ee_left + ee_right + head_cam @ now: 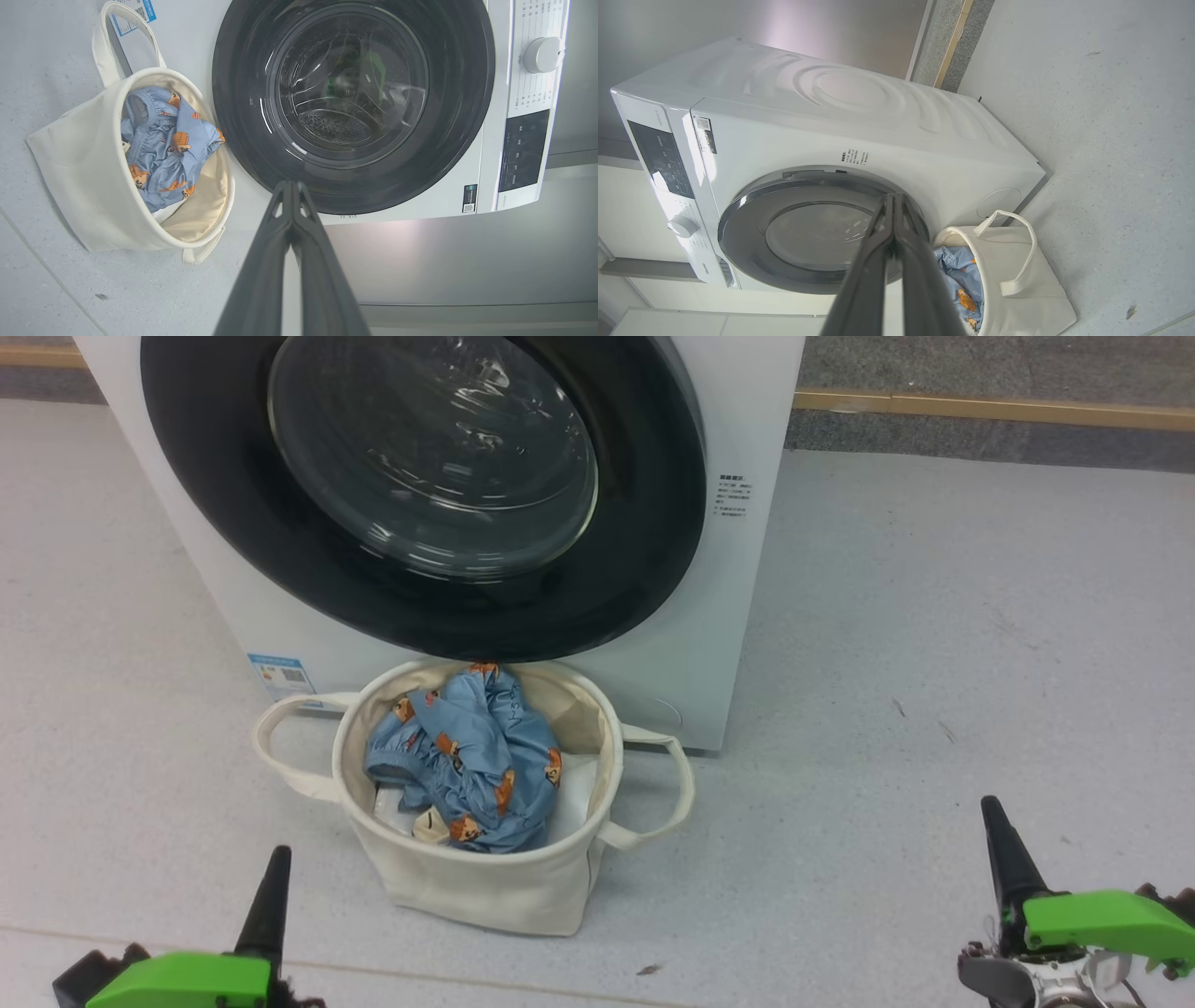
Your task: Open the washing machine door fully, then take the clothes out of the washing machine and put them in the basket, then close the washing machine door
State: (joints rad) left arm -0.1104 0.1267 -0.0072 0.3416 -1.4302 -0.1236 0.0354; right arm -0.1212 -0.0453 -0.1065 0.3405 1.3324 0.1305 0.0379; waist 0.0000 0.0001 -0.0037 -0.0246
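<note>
Jaws first: both pairs are pressed together w/ nothing between them. Your left gripper [276, 861] sits low at the left of the head view and your right gripper [995, 826] low at the right. Both are well apart from the work, tips pointing toward the washing machine [738, 607].

The clothes [467, 756] lie bunched in the basket [485, 887] on top of a white sheet [581, 777]. The basket stands on the floor just in front of the machine, below the washing machine door [425, 476]. The door looks flush w/ the front in both wrist views, and the drum [336, 126] behind the glass looks emptied, so I'd judge all 3 steps done. Whether the latch caught, I can't tell.

Handling, if you need a redo:
- Clothes: thin, light, floppy fabric that'll drape, trail and maybe snag on the basket rim. Pinch a raised fold at the top of the heap, and don't catch the sheet underneath.
- Basket: soft canvas, so the walls will prob. buckle if pushed. Take it by a loop handle [680, 784].
- Door: rigid, and the glossy black rim is likely slippery for closed tips. The glass bowl is the fragile part, so push on the rim, not the glass. For pulling, the grey recess [808, 174] at the rim edge near the printed label looks like the grip pt, tho I can't be sure.
</note>
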